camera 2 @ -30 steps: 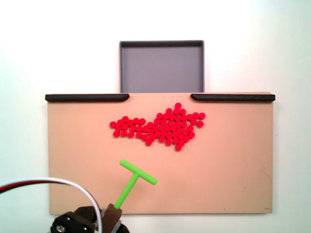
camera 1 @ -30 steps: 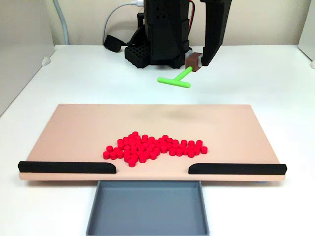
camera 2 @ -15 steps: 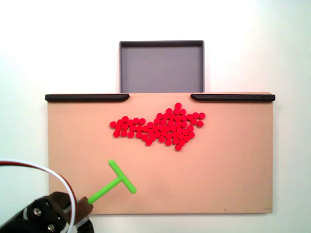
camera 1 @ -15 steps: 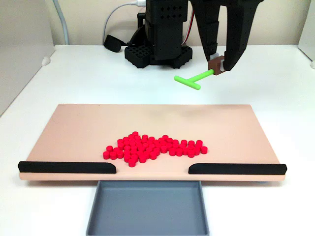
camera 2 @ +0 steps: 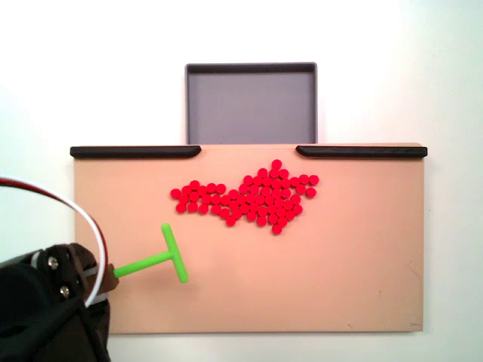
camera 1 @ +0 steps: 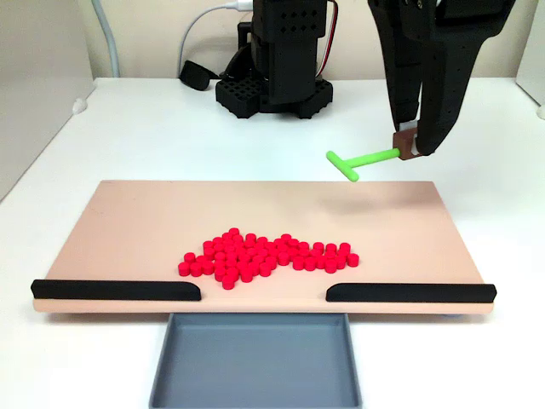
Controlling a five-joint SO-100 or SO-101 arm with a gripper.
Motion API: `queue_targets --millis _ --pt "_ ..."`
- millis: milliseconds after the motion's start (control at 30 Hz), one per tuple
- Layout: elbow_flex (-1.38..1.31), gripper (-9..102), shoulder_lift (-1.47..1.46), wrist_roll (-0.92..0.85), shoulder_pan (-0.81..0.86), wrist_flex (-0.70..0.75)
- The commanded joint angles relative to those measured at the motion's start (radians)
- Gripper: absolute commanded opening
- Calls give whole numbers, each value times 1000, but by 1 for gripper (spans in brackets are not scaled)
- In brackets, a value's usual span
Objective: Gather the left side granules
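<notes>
The claw (camera 1: 410, 150) hangs from the raised arm, pointing downward, closed.

Both fixed views are bright and evenly lit — the light is soft and diffuse, from above. In one, the white table (camera 2: 377, 75) is nearly blown out, almost featureless. Shadows are faint: a soft smudge lies on the tan board (camera 1: 383, 204) toward 1 o'clock, and a thin dark line runs under the board's near edge. Focus is sharp throughout — no motion blur, no visible edge distortion.
</notes>
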Motion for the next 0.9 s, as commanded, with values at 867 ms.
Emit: queue_targets --millis 867 --pt "-268 0 -247 189 -43 3"
